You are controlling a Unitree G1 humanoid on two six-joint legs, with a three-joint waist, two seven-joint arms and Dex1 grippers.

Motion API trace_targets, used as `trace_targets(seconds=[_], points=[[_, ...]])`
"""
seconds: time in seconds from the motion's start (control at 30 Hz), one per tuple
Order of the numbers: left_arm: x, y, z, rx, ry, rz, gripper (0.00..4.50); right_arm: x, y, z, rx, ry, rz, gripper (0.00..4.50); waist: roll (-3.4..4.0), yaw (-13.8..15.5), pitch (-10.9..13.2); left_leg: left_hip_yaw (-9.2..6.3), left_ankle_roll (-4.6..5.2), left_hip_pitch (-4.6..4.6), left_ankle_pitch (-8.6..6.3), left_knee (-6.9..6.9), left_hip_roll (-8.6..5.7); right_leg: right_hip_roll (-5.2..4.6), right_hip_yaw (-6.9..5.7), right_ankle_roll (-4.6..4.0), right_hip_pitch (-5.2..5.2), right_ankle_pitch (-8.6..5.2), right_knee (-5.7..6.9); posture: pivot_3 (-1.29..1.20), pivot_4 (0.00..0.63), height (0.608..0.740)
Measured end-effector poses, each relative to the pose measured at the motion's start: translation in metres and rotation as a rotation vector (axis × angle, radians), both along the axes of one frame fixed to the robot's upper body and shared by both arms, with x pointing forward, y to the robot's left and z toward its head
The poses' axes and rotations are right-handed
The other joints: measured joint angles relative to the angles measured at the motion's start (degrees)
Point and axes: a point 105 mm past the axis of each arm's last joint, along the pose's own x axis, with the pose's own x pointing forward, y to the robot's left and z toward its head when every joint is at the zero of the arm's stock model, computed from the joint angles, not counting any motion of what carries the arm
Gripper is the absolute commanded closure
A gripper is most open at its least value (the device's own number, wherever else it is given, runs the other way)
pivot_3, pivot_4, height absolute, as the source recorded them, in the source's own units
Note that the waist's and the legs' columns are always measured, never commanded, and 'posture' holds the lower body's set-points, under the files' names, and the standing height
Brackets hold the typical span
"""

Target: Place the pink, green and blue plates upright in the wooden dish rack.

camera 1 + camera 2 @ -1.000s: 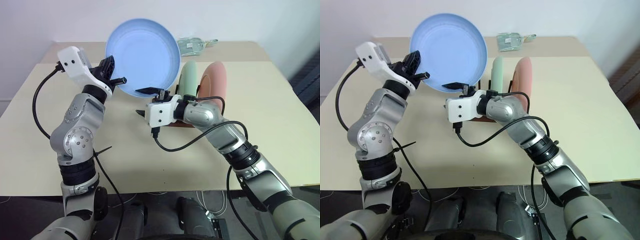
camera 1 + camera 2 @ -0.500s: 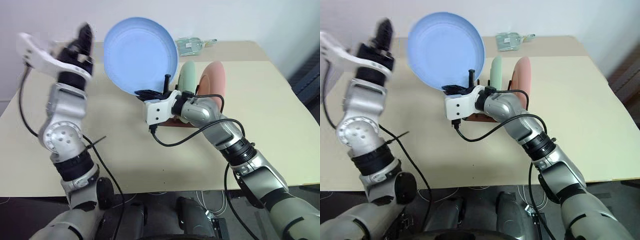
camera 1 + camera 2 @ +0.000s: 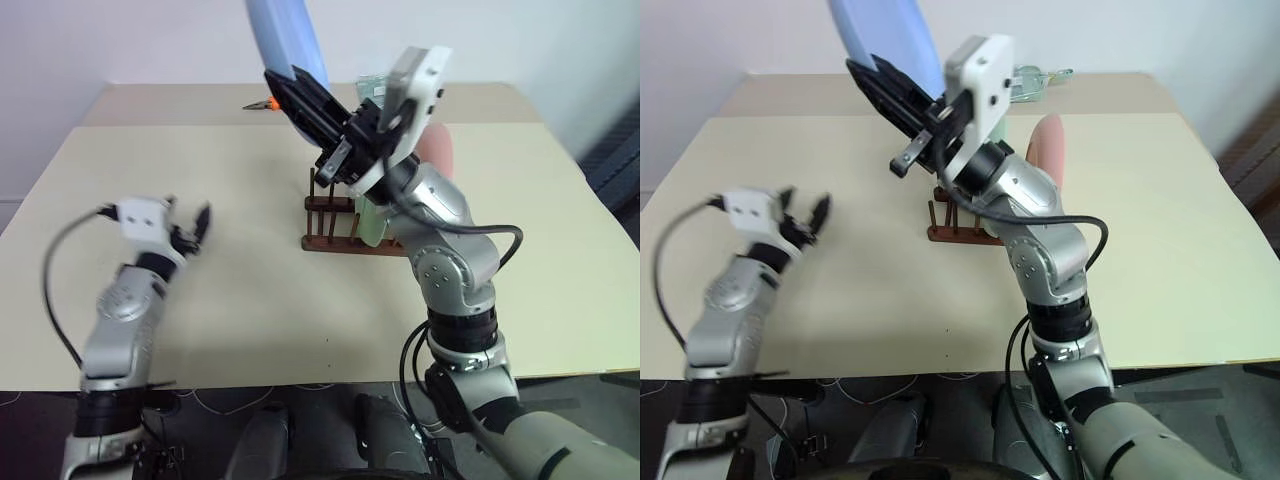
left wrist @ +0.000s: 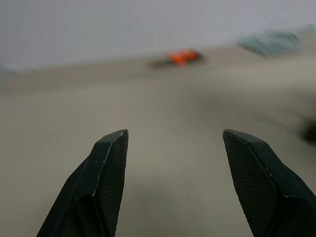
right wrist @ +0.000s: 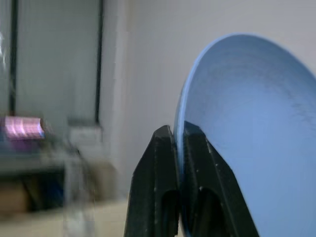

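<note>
Blue plate held aloft, ready for the rack

The right gripper pinches the blue plate by its rim, edge-on and upright, high above the wooden rack mid-table, where the green plate and pink plate stand. The left gripper hangs part open, empty. Best lowered edge-first between free pegs beside the green plate.

Count on my bench: three plates, one rack.

I count one blue plate, one green plate and one pink plate, one wooden dish rack, one small orange item and one clear packet at the far edge, and my two tools: left tool, right tool.
</note>
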Motion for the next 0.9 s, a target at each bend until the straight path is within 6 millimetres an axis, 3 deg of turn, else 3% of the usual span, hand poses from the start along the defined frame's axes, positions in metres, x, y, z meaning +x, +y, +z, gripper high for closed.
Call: trace_targets(seconds=[0.1,0.23,0.43,0.67,0.9], points=[[-0.015,-0.024,-0.014,0.053,0.045,-0.159,1.40,0.015,-0.010,-0.012,0.133,0.256,-0.012,4.50,0.08,-0.07,0.02,0.04,-0.01,0.01,0.01,-0.01,0.00,0.00,0.06,-0.16,-0.17,-0.06,0.30,0.00,0.150,0.740],[-0.029,-0.043,-0.019,0.070,0.084,-0.320,1.40,0.023,-0.016,-0.021,0.165,0.397,-0.024,4.50,0.17,-0.04,0.06,0.07,0.00,0.01,0.01,0.02,0.00,0.00,0.04,-0.29,-0.16,-0.14,0.31,0.00,0.150,0.740],[-0.035,-0.051,-0.022,0.082,0.110,-0.385,1.40,0.030,-0.025,-0.027,0.227,0.523,-0.031,4.50,0.18,-0.08,0.05,0.10,0.01,0.02,0.01,0.03,0.01,0.01,0.04,-0.14,-0.15,-0.07,0.31,0.00,0.150,0.740],[-0.036,-0.057,-0.024,0.079,0.117,-0.410,1.40,0.033,-0.023,-0.031,0.254,0.613,0.002,4.50,0.20,-0.15,0.03,0.10,0.01,0.04,0.01,0.03,0.01,0.01,0.04,-0.14,-0.12,-0.08,0.31,0.00,0.150,0.740],[-0.037,-0.062,-0.028,0.090,0.125,-0.423,1.40,0.054,-0.019,-0.032,0.262,0.712,-0.008,4.50,0.22,-0.15,0.01,0.10,0.01,0.04,0.02,0.03,0.01,0.02,0.03,-0.14,-0.12,-0.08,0.31,0.00,0.150,0.740]])
